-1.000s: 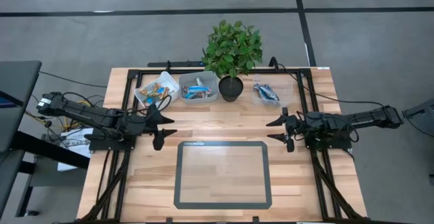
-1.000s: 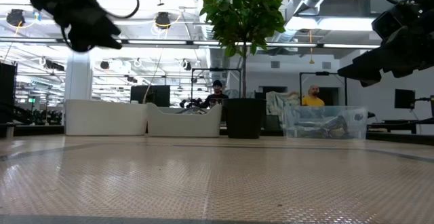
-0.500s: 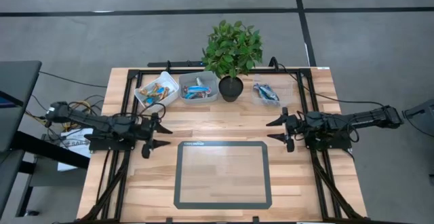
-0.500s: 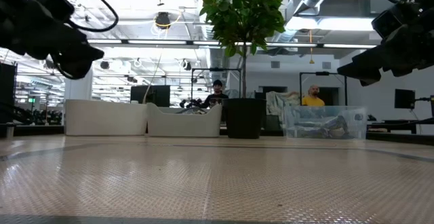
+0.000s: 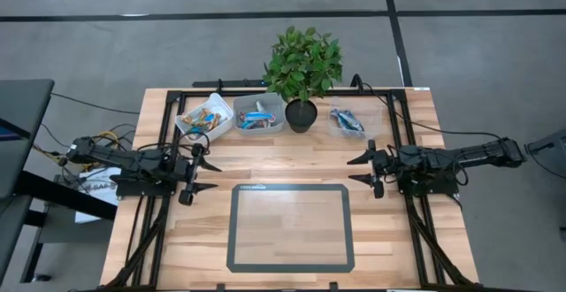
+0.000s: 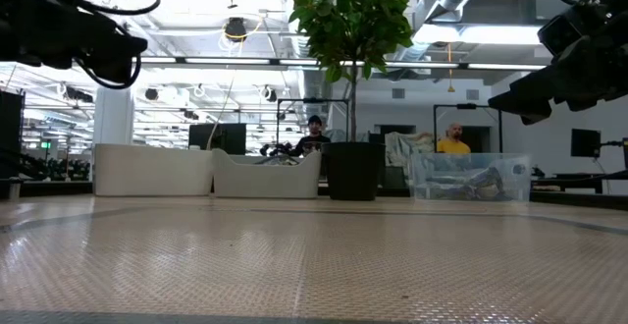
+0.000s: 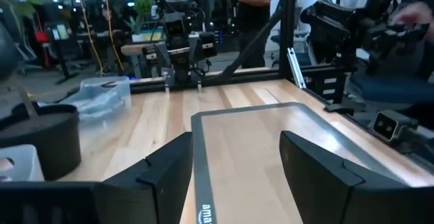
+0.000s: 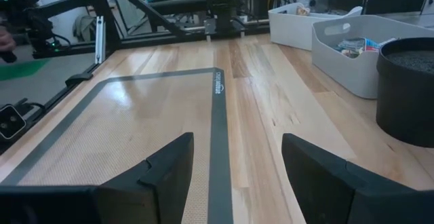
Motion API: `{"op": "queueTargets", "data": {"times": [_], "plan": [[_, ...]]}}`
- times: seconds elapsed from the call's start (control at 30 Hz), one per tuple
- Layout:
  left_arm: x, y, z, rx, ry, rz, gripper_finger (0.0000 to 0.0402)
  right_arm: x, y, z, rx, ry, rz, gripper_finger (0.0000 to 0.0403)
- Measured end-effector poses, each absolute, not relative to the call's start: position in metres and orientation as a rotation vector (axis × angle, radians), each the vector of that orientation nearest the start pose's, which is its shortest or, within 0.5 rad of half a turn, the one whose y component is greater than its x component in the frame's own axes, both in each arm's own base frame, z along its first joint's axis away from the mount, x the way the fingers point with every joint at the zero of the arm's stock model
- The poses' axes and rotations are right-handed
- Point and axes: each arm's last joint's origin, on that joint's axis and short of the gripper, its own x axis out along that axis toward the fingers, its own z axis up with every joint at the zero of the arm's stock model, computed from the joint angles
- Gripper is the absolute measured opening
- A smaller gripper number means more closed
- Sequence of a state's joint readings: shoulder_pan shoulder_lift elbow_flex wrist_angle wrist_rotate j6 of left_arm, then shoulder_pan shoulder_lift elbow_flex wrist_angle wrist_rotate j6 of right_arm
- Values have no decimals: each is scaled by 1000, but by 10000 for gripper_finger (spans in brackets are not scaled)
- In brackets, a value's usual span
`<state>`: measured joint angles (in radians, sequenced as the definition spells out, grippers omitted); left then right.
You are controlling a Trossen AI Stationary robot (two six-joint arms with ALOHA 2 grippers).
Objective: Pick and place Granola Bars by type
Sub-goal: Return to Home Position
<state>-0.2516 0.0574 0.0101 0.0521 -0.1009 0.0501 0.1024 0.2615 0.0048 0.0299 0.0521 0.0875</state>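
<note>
The granola bars lie in three tubs along the table's far edge. Orange-tan and blue ones fill the left white tub (image 5: pixel 204 115), blue and mixed ones the middle white tub (image 5: pixel 259 114), and dark silvery-blue ones the clear tub (image 5: pixel 347 120). My left gripper (image 5: pixel 210 175) hovers open over the table's left side, near of the left tub, with nothing between its fingers in its wrist view (image 7: pixel 234 176). My right gripper (image 5: pixel 352 170) hovers open over the right side, also holding nothing (image 8: pixel 237 176). The two grippers point at each other.
A potted plant (image 5: pixel 302 113) stands between the middle tub and the clear tub. A grey-bordered mat (image 5: pixel 290 227) lies flat on the near middle of the table, between the two grippers. Black frame rails (image 5: pixel 161 115) run along the left, right and far edges.
My left arm has drawn back toward the table's left edge, carrying its open gripper away from the middle. In the low view it slid leftward and ended a little higher than half a second ago. The bars and tubs have stayed put.
</note>
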Motion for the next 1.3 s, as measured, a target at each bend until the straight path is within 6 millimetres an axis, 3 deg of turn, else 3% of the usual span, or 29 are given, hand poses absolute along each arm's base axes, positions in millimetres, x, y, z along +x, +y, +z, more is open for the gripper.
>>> {"op": "queueTargets", "data": {"times": [0.63,1.3], "plan": [[99,-19,166,233,-14,-127,212,111,10,146,70,228,40,219],[99,-19,166,188,-10,-127,212,111,10,146,70,228,40,219]]}}
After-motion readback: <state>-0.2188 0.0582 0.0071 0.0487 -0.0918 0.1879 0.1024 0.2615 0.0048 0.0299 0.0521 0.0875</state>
